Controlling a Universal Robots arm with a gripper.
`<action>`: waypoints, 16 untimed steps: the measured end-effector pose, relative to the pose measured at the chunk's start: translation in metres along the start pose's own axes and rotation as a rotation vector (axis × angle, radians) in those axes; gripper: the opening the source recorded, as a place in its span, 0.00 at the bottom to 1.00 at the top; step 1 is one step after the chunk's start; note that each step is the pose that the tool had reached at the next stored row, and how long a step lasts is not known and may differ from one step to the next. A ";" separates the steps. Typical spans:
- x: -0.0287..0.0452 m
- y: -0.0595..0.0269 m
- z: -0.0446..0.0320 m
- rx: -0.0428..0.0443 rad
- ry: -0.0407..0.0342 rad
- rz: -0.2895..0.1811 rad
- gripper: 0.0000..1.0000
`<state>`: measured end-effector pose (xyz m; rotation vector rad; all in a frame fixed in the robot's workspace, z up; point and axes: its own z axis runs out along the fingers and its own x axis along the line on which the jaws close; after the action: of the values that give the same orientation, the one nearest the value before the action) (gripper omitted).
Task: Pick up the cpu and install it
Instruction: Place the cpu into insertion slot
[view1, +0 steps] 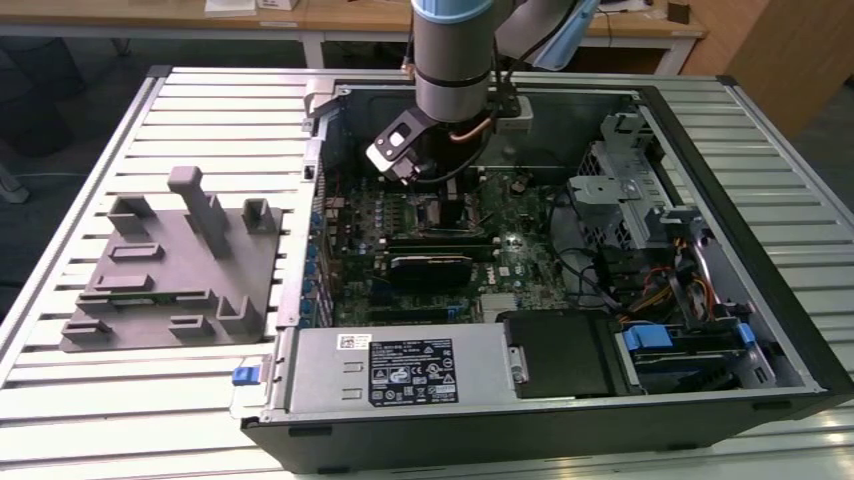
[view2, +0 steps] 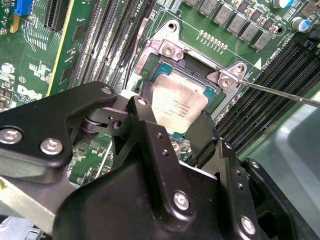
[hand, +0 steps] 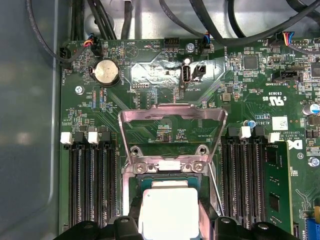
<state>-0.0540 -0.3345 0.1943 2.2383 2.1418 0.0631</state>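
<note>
Clamped with gripper onto cpu by two opposite edges. Held at socket of motherboard, inside open computer case; with load plate raised.

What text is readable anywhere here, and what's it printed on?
"E93839" can be read on the motherboard.
power supply label: rows of print and symbols, too small to read.
cpu: faint engraved lines on its metal top, not legible.
motherboard: most other white lettering beside the parts, too small to make out.
white sticker on the motherboard: dark print, unreadable.
</note>
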 end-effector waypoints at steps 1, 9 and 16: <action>0.0000 0.0000 0.0000 0.0000 0.0000 0.000 0.53; 0.0000 0.0001 -0.0016 0.0000 0.0001 0.000 0.60; 0.0000 0.0007 -0.0119 0.0002 0.0001 0.000 0.46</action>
<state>-0.0540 -0.3345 0.2063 2.2386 2.1419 0.0630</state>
